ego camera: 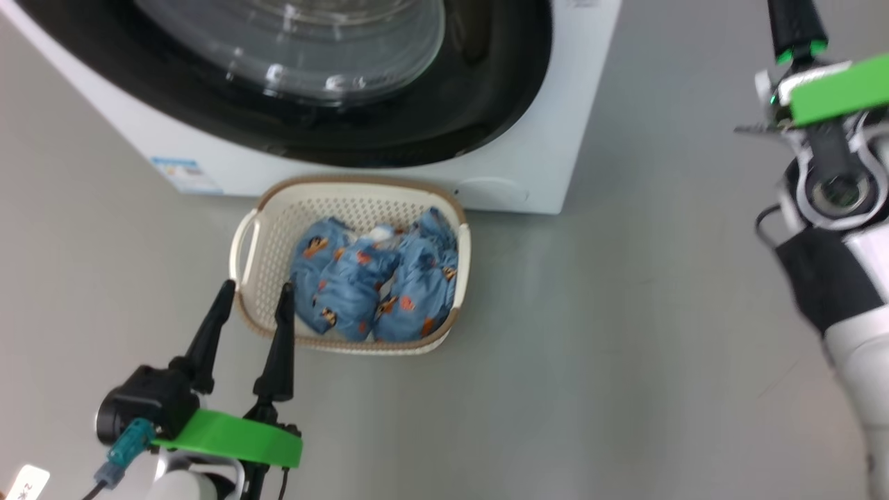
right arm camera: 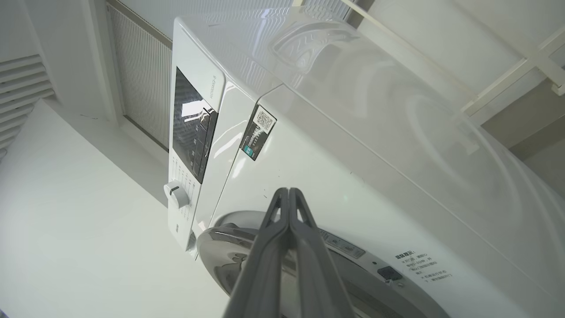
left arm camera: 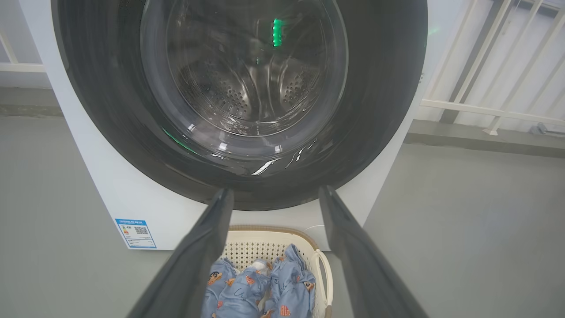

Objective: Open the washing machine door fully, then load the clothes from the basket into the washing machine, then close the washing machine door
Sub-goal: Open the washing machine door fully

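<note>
where the grey floor (ego camera: 625,312) runs back to the wall, the white washing machine (ego camera: 542,139) stands square-on. the washing machine door (ego camera: 486,90), a glossy black ring around a bulging clear porthole, lies across the front; the perforated steel drum shows through the glass in the left wrist view. whether the door is latched or slightly ajar i cannot tell. the basket (ego camera: 361,182) sits on the floor just in front of the machine, below the door, and the clothes (ego camera: 375,285) lie bundled inside it, light blue with small orange and red figures. the left gripper (ego camera: 255,292) hovers at the basket's near left rim, its two dark fingers spread wide with nothing between them. the right gripper (right arm camera: 289,191) is raised beside the machine's upper front, its fingers pressed flat together and holding nothing. a small blue label sticker (ego camera: 184,173) marks the machine's lower left corner, and a white control knob (right arm camera: 176,193) sits on the panel.
</note>
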### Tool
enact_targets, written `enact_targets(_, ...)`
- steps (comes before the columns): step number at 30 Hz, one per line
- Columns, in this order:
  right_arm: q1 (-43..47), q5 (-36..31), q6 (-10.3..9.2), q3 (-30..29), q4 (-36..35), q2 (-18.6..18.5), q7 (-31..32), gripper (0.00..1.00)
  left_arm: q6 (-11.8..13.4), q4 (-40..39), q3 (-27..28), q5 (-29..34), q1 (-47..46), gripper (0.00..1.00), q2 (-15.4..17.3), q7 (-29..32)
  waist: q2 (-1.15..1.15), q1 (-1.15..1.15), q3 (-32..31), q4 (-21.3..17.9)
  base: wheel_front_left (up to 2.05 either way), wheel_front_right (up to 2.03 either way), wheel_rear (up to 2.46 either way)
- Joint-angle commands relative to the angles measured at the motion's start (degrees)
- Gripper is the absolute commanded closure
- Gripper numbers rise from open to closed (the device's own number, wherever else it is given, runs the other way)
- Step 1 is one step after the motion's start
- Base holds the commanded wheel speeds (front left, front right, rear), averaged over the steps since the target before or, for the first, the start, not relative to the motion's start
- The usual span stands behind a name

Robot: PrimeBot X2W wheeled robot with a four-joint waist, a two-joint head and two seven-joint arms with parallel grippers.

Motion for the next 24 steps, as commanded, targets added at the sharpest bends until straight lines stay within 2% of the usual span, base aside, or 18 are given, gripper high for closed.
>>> enact_targets(1,-1.99,1.91,0.10,1.29,-1.00,-0.50,1.92,1.00,-0.14,-1.77,1.53,-0.46,-2.06,0.00,0.61,-0.37,0.00,0.00,3.03,2.70,0.00,0.00,0.00)
enact_targets(7,-6.96,10.77,0.10,2.81,2.08,-4.42,14.82,1.00,-0.14,-2.36,0.42,-1.41,-4.01,0.00,0.50,-0.37,0.00,0.00,6.35,4.87,0.00,0.00,0.00)
enact_targets(12,-10.88,14.66,0.10,3.19,6.25,-6.38,25.59,1.00,-0.14,-2.95,-0.33,-2.80,-5.61,0.00,0.48,-0.37,0.00,0.00,9.21,6.11,0.00,0.00,0.00)
enact_targets(19,-15.77,16.63,0.10,3.52,10.35,-5.89,34.36,1.00,-0.14,-3.19,-1.56,-3.84,-7.04,0.00,0.47,-0.37,0.00,0.00,11.89,6.86,0.00,0.00,0.00)
enact_targets(24,-19.10,16.32,0.10,3.38,12.44,-5.63,37.42,1.00,-0.14,-3.60,-2.64,-4.56,-8.01,0.00,0.47,-0.37,0.00,0.00,13.62,7.71,0.00,0.00,0.00)
